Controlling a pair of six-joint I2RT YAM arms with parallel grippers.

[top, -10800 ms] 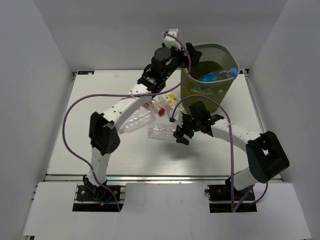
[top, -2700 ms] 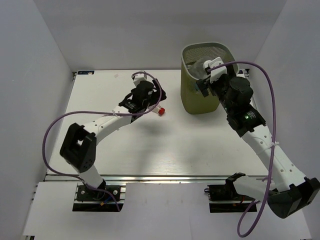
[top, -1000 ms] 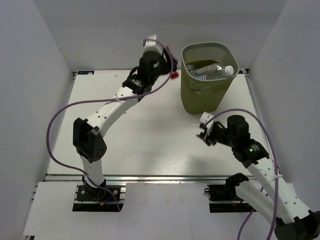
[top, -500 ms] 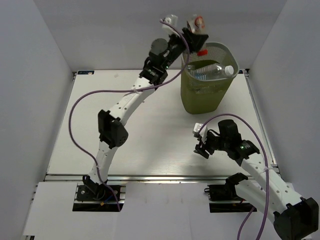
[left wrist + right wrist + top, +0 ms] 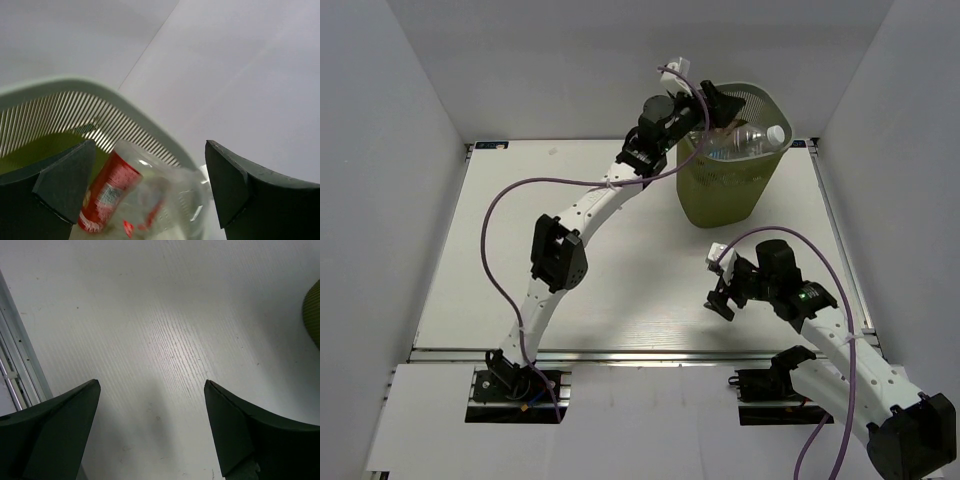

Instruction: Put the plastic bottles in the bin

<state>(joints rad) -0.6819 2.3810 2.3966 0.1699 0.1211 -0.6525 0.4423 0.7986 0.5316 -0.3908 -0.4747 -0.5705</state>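
Since half a second ago, lowers the left gripper point(image 5: 720, 103) over the left rim of the bin point(image 5: 725, 205) at the far-right corner. Holds fingers apart, gripping nothing; shows the red-labelled bottle point(image 5: 107, 192) blurred just beyond them, slanted, inside the mesh. Parks the right gripper point(image 5: 718, 287), also spread and empty, well short of it.

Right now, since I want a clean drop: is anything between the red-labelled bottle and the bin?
Nothing visible. The red-labelled bottle, blurred, sits beyond the open left gripper, inside the bin. A clear bottle lies inside too.
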